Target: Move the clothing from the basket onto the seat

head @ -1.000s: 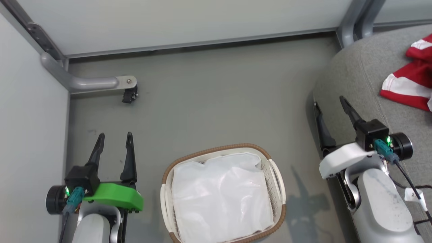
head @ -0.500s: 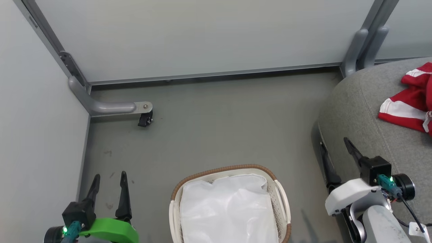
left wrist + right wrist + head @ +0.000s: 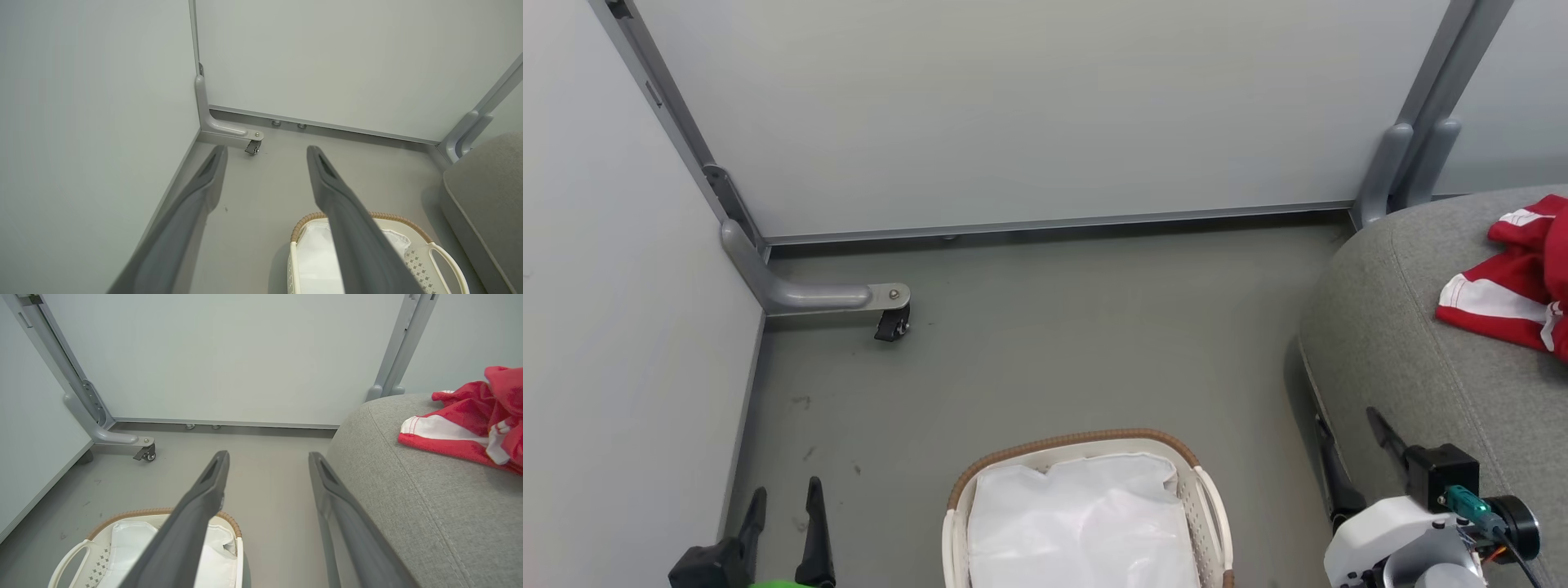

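Red cloth with white bands, the clothing (image 3: 1511, 282), lay on the grey seat (image 3: 1405, 351), well apart from the basket (image 3: 1078, 441), where just the white liner (image 3: 1086, 523) showed. Left pincer (image 3: 786, 490) and right pincer (image 3: 1346, 418) stood wide open, gripping nothing. The transfer was still to be done

You have the oval white perforated plastic basket (image 3: 1078, 437) on the floor (image 3: 1045, 351) ahead, the white liner sheet (image 3: 1086, 523) lying in it. To its right stands the large grey woven-fabric seat (image 3: 1405, 343), with the soft red-and-white fabric clothing (image 3: 1515, 273) on top.
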